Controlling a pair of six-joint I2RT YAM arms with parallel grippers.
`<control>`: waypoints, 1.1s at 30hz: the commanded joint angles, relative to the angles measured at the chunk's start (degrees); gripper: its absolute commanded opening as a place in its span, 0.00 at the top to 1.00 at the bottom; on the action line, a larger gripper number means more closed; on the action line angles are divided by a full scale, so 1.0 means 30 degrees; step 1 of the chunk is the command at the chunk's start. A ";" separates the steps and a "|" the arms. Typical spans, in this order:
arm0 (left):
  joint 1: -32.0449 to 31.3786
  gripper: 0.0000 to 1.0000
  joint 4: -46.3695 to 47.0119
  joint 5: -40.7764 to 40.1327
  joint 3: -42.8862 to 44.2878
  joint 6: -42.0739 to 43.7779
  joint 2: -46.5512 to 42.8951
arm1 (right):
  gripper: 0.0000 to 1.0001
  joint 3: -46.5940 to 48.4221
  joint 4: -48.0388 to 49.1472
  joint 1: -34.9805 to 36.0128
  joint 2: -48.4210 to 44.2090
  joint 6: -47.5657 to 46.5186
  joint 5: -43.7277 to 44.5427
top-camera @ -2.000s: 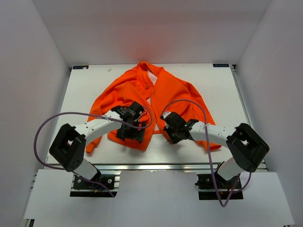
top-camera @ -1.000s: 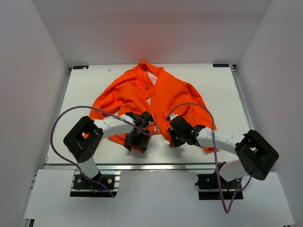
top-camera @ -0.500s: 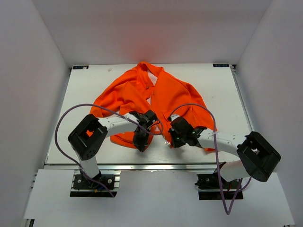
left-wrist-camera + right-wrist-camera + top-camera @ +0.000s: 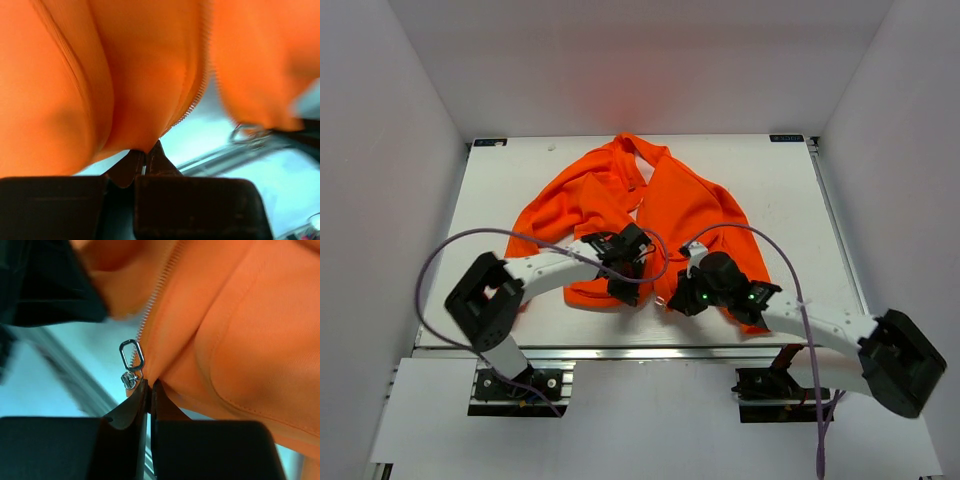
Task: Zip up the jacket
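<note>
jacket [image 4: 680, 205] open | zipper pull [image 4: 130, 376] beside right jaws | cable [image 4: 730, 226] crossing jacket

The top view looks down from above and behind the arms and takes in the whole desk [image 4: 790, 200], with the bases at the frame's bottom. Each wrist view looks out past its own fingers, with the left gripper [image 4: 146, 156] and right gripper [image 4: 150, 390] at bottom centre, very close to the jacket [image 4: 240, 340]. Both wrist views catch the zipper pull [image 4: 131, 356].
</note>
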 commanded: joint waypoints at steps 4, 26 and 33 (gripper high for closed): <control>-0.0045 1.00 0.3278 -0.1659 -0.0137 -0.1309 -0.6272 | 1.00 -0.4140 0.9998 -0.0422 -0.5669 0.4630 -0.0729; -0.0045 0.97 0.4666 0.0330 -0.2455 -0.3159 -0.7365 | 1.00 -0.3069 0.8398 -0.0510 -0.4328 0.7131 0.7260; -0.0162 0.51 0.0501 0.3696 -0.3653 -0.0756 -0.4552 | 1.00 -0.3267 0.1491 -0.0540 -0.6260 0.8130 1.0056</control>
